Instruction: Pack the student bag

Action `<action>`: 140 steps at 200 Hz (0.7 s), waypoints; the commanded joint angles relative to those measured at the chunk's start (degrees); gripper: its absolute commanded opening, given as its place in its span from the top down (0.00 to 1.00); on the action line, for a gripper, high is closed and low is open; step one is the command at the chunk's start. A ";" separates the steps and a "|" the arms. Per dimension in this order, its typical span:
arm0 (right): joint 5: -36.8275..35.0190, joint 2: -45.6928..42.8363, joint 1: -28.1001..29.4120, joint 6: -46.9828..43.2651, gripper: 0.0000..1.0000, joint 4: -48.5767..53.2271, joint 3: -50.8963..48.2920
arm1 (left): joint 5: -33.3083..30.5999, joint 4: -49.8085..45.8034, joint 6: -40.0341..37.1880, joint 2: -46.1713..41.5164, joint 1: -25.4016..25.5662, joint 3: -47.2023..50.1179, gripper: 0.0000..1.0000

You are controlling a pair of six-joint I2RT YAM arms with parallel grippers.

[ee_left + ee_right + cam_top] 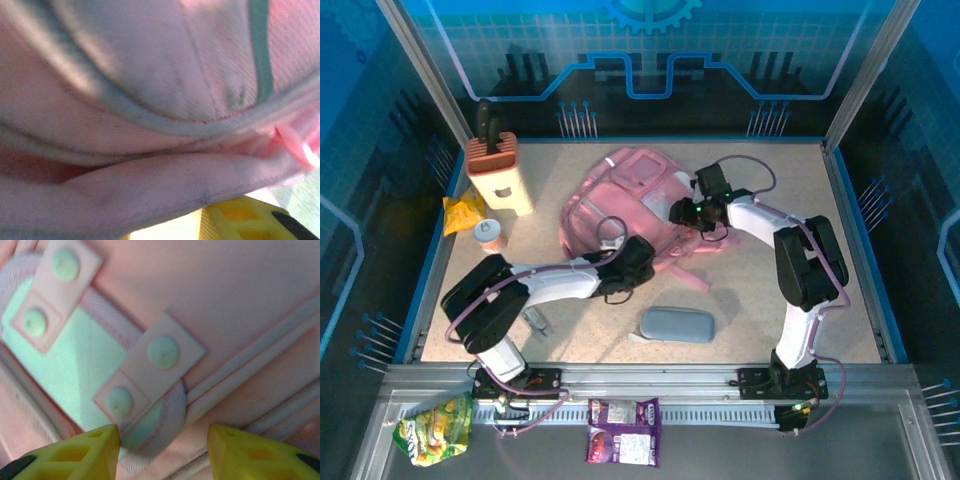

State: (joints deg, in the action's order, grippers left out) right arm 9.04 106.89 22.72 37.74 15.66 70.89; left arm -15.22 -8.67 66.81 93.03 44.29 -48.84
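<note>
The student bag (625,200), pink with pale trim, lies flat in the middle of the table. My left gripper (625,265) is at the bag's near edge. In the left wrist view a thick fold of the student bag (150,190) lies across my left gripper (165,222) and hides its tips, with one yellow finger (235,220) showing below. My right gripper (685,213) hovers over the bag's right side. In the right wrist view my right gripper (162,435) is open, with the student bag (240,315) and its snap tabs (145,372) just beyond the yellow fingertips (95,445).
A grey pencil case (677,324) lies on the table near the front, between the arms. At the back left stand a beige block holder (498,172), a yellow packet (463,212) and a small jar (491,233). A green snack bag (435,428) and a purple one (623,430) lie on the front ledge.
</note>
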 commanded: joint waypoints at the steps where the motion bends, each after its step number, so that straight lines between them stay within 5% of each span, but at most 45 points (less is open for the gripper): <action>1: 1.09 -3.27 5.89 5.02 0.50 -0.67 -5.16 | -4.30 -6.45 -5.45 -6.36 -4.11 3.60 0.63; 35: 0.37 -6.57 10.06 8.50 0.49 -2.36 -7.17 | -5.77 -10.48 -8.26 -14.52 -6.61 5.97 0.61; 77: -1.23 -11.43 5.94 7.22 0.45 2.80 -8.00 | -2.51 -6.25 -7.59 -23.18 -4.84 9.05 0.55; 140: -0.66 -10.43 6.23 14.59 0.51 0.98 -10.51 | -0.97 -7.06 -9.61 -13.40 -1.82 -1.96 0.48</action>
State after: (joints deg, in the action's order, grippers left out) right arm 8.49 95.68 28.21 48.14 15.90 60.18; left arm -17.47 -15.81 59.33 76.05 42.24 -47.07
